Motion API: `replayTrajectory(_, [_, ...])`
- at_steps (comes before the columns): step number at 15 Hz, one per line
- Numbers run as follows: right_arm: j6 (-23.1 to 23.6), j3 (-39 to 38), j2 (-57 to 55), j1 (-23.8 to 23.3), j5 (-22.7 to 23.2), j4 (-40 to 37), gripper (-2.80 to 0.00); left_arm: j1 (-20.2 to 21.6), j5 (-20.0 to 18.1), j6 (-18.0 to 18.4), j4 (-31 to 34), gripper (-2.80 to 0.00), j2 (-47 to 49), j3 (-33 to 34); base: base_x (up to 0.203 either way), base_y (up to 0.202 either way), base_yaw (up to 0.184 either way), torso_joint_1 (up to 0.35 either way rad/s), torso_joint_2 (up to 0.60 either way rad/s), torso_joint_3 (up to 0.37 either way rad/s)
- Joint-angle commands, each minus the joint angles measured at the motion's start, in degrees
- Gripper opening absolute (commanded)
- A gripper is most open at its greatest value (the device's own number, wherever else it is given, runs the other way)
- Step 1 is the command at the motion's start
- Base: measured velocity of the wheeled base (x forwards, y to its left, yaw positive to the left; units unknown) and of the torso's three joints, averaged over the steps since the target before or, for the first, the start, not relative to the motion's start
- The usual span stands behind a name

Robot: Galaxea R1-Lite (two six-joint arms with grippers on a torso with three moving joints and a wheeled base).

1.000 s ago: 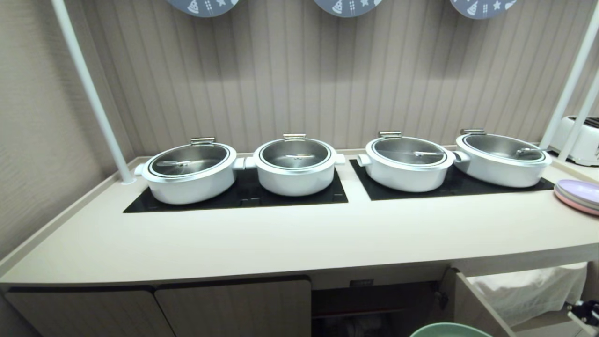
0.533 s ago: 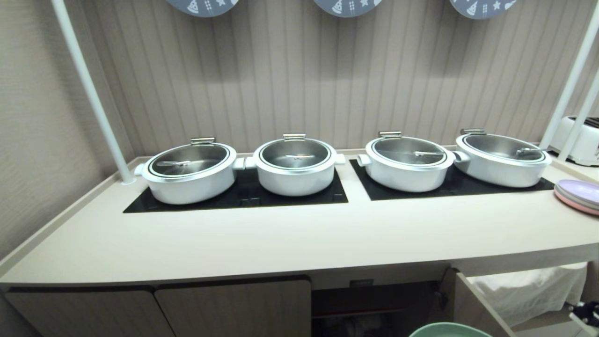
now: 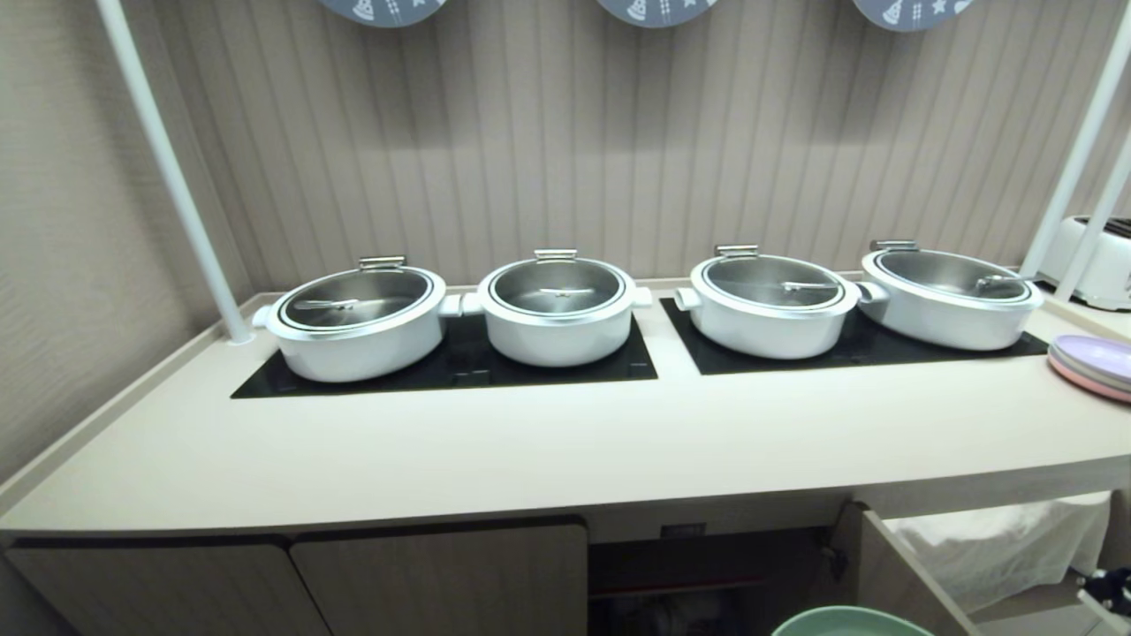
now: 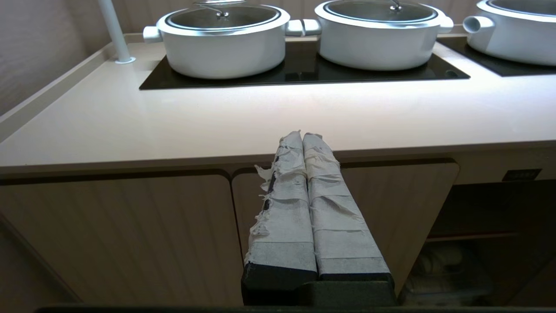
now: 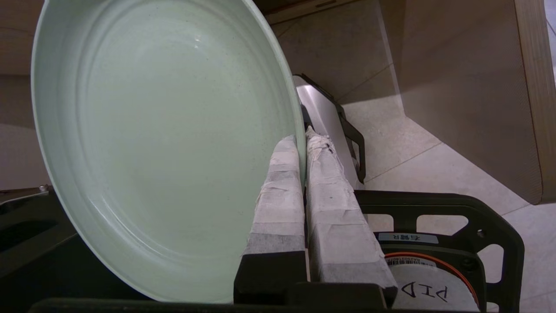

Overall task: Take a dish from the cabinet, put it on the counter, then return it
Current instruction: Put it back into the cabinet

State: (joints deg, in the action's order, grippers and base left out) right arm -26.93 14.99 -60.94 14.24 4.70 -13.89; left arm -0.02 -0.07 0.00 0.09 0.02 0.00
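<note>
Plate: the pale green plate (image 5: 165, 143) is gripped by its rim in the right pincer (image 5: 303, 139), below the front edge of the worktop (image 3: 530, 450); in the head view only a sliver of its rim (image 3: 848, 621) shows at the bottom, in front of the open cupboard.
Right pincer: clenched on the plate's rim, one taped finger (image 5: 278, 195) on each side of the edge.
Left pincer: (image 4: 302, 138) clenched on nothing, its taped fingers pressed together, held level with the worktop's front edge before the closed cupboard doors (image 4: 130, 234).
Cupboard: the one under the worktop's right half (image 3: 707, 574) stands open, dark inside, with a small black label (image 3: 682, 532) above the opening and its door (image 3: 892, 579) swung out to the right.
Worktop: four white lidded pots (image 3: 557, 309) sit on two black hob panels (image 3: 442, 367) along the rear.
Right edge: stacked pink and purple plates (image 3: 1094, 367) lie there, with a white toaster (image 3: 1091, 261) at the rear right corner.
</note>
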Motion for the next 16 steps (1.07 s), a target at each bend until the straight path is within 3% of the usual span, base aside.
replayTrajectory(1, [-0.14,0.03,-0.14,0.0,0.04,-0.09,-2.8,-0.06,-0.01,0.0,0.0,-2.8,-0.02,0.0,0.0,0.0,0.0,-0.073,0.17,0.086])
replayTrajectory(16, [-0.23,-0.05,-0.23,-0.44,0.13,-0.09,-2.8,-0.03,-0.01,0.0,0.0,-2.8,-0.02,0.0,0.0,0.0,0.0,-0.11,0.24,0.125])
